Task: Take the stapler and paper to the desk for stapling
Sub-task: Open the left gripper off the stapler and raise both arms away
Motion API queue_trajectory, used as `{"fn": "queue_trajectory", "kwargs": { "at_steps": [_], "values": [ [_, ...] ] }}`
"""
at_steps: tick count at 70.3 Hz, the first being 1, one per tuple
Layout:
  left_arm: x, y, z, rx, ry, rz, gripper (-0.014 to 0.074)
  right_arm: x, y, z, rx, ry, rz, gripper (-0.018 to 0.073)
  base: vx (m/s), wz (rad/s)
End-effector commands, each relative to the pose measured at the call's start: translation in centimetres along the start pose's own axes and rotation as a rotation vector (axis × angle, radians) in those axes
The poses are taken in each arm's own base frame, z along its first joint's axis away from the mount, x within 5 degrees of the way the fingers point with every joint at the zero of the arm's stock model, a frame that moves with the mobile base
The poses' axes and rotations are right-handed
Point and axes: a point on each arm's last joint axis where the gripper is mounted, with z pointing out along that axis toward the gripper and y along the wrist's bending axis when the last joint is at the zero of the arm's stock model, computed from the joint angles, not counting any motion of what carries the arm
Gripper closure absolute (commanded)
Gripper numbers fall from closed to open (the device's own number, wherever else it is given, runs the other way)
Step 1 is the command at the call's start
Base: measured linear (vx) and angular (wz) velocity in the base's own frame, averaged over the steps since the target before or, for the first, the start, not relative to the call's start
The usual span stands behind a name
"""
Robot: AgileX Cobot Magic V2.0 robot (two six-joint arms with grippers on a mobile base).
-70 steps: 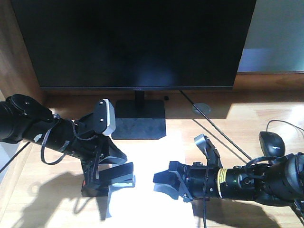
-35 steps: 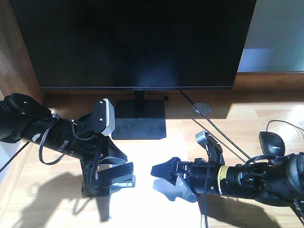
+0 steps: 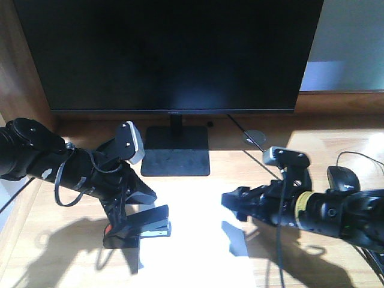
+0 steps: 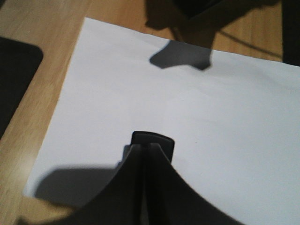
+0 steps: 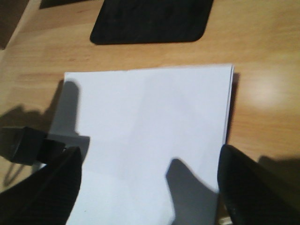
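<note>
Paper [image 3: 192, 234] lies flat on the worktop [image 3: 336, 150]. Left pincer [image 3: 144, 223] sits closed over the stapler [image 3: 137, 228] at its edge. Right pincer [image 3: 237, 204] hovers spread, holding nothing.

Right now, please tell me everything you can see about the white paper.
The paper is a plain white blank sheet lying flat on the pale wood desk, in front of the monitor's black base. Its right edge looks layered, perhaps more than one sheet. Dark shadows fall across it. The black stapler, under the closed left gripper, reaches over its left edge. The right gripper hovers open above it.
</note>
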Motion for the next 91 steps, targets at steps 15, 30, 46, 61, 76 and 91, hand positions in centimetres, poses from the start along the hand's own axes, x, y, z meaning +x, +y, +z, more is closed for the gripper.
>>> {"fn": "queue_trajectory", "kwargs": {
  "at_steps": [15,30,46,61,76,91],
  "values": [
    [-1.9,1.0,-4.5,-0.343,0.009,-0.114,0.0603,-3.1,0.3,-5.4,0.21,-0.159,-0.165,0.0191,0.0,0.0],
    [-3.4,1.1,-9.0,-0.631,-0.072,-0.163,0.0603,-3.8,0.5,-8.1,0.292,-0.23,-0.182,0.0459,0.0,0.0],
    [-4.1,0.5,-12.7,-0.824,-0.118,-0.197,0.0603,-4.4,1.3,-10.3,0.296,-0.306,-0.255,0.0571,0.0,0.0],
    [-4.7,-0.6,-15.3,-0.933,-0.169,-0.171,0.0603,-4.7,2.0,-12.7,0.289,-0.393,-0.272,0.0569,0.0,0.0],
    [-3.9,-3.7,-16.8,-0.966,-0.343,-0.093,0.0603,-4.8,3.1,-15.6,0.264,-0.507,-0.28,0.0569,0.0,0.0],
    [-0.8,-7.6,-17.0,-0.976,-0.438,-0.044,0.0603,-4.6,3.8,-18.9,0.258,-0.623,-0.285,0.0569,0.0,0.0]
  ]
}}
